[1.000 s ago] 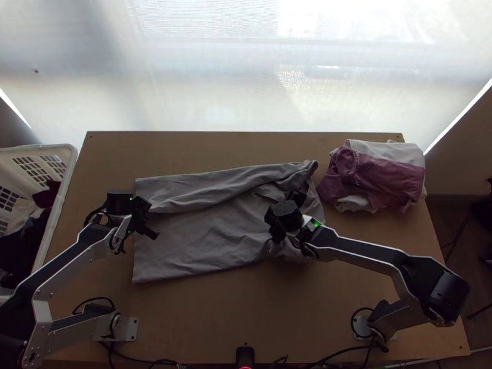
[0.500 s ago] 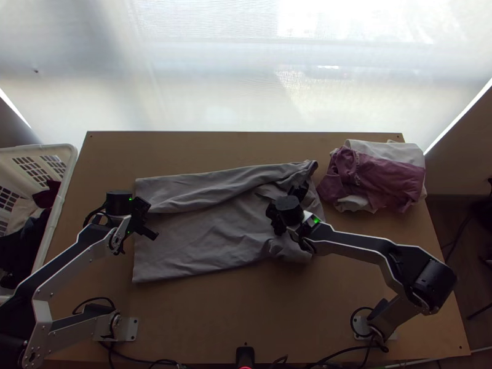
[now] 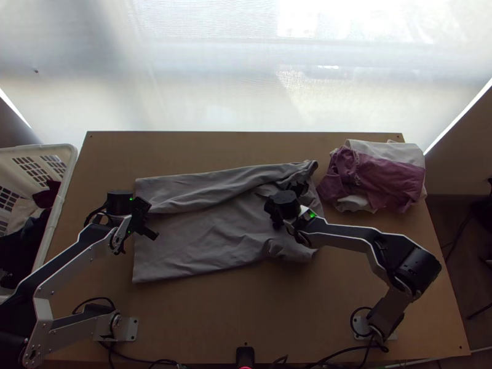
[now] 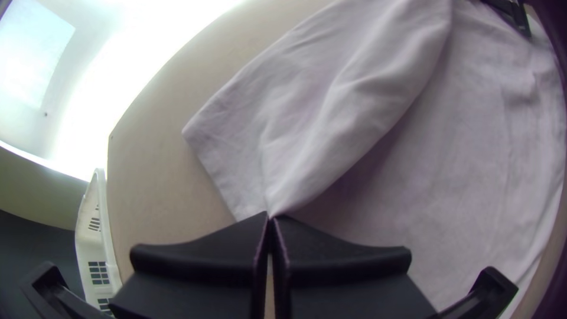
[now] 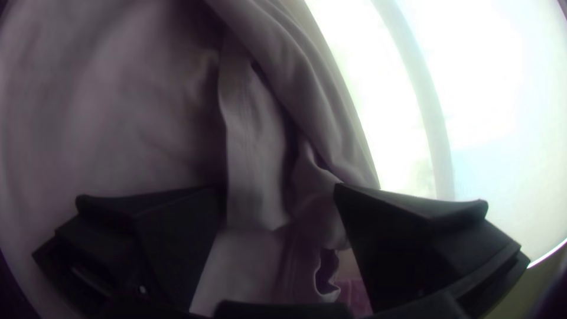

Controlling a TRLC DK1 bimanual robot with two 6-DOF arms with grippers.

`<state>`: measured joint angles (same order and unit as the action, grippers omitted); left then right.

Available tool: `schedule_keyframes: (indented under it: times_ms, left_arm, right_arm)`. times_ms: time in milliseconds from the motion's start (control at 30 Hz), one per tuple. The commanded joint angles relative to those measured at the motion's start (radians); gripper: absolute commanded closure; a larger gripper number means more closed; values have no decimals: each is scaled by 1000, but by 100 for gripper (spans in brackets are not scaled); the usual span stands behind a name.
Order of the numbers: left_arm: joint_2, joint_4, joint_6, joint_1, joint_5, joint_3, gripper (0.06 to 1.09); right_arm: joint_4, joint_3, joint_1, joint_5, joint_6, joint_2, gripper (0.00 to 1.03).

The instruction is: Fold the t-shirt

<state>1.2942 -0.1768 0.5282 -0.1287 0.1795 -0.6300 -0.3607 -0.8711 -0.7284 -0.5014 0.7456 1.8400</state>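
Observation:
The grey t-shirt [image 3: 203, 240] lies across the middle of the table, its far side folded over lengthwise in a loose flap and its right end rumpled. At its left end is my left gripper [image 3: 154, 234]; in the left wrist view the left gripper [image 4: 271, 217] is shut, with a bit of the flap's edge pinched at its tips. My right gripper [image 3: 285, 208] is over the rumpled right end. The right wrist view has the right gripper [image 5: 277, 192] wide open, with loose creased cloth [image 5: 254, 147] beyond and between its fingers.
Pink and white garments [image 3: 381, 175] lie in a pile at the table's far right corner, close to the shirt's right end. A white basket [image 3: 61, 203] with dark clothes stands beyond the left edge. Bare wood [image 3: 234, 313] shows at the near side.
The right gripper has shifted slightly toward the table's far side, while that arm's elbow has swung left. My left arm and the shirt's left part have kept still.

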Motion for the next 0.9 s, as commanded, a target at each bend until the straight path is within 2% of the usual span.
schedule_keyframes:
  times_ms: [0, 167, 333, 400, 867]
  left_arm:
    - [4, 7, 4, 3, 0, 3, 104]
    - [8, 10, 6, 4, 0, 4, 104]
    - [11, 17, 7, 3, 0, 3, 104]
    - [13, 19, 9, 4, 0, 3, 104]
    - [37, 28, 12, 3, 0, -4, 104]
  right_arm:
    - [-29, -26, 6, 0, 15, 51, 28]
    - [-52, -29, 7, 0, 44, 54, 52]
    - [-60, -28, 9, 1, 57, 61, 84]
    - [-70, -19, 11, 1, 67, 61, 92]
    - [-70, 136, 49, 40, 129, -145, 94]
